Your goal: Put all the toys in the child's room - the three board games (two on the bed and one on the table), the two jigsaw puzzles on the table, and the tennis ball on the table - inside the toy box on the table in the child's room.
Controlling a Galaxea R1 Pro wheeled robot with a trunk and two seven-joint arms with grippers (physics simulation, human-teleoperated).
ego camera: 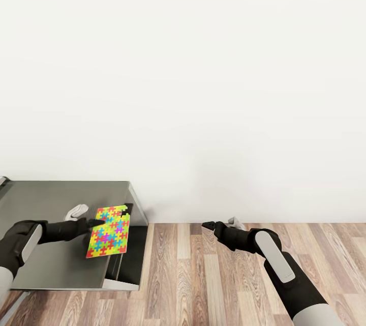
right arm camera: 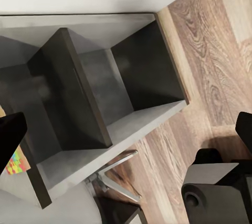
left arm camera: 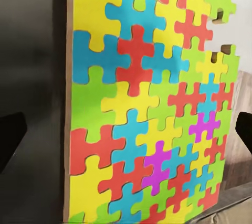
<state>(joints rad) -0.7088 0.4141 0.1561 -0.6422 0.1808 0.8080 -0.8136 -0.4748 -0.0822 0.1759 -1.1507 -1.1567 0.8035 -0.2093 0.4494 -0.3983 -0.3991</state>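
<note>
one jigsaw puzzle (ego camera: 108, 231), one table (ego camera: 46, 204)

Table (ego camera: 61, 199) top is lying mostly bare behind the jigsaw puzzle (ego camera: 108, 231), which is sitting at its right end by the left gripper (ego camera: 97, 223). White wall (ego camera: 203, 87) is closing off the far side. Right of the table, wood floor (ego camera: 203, 275) is lying open around the right gripper (ego camera: 207, 225).

— Where is the jigsaw puzzle (ego camera: 109, 231) placed?
— It is laid on the table (ego camera: 56, 204), at the right end, partly over the edge.
— And the grippers?
— The left gripper (ego camera: 96, 223) is set at the puzzle's left edge; the right gripper (ego camera: 207, 225) is held well right, over the floor (ego camera: 213, 285)
</note>
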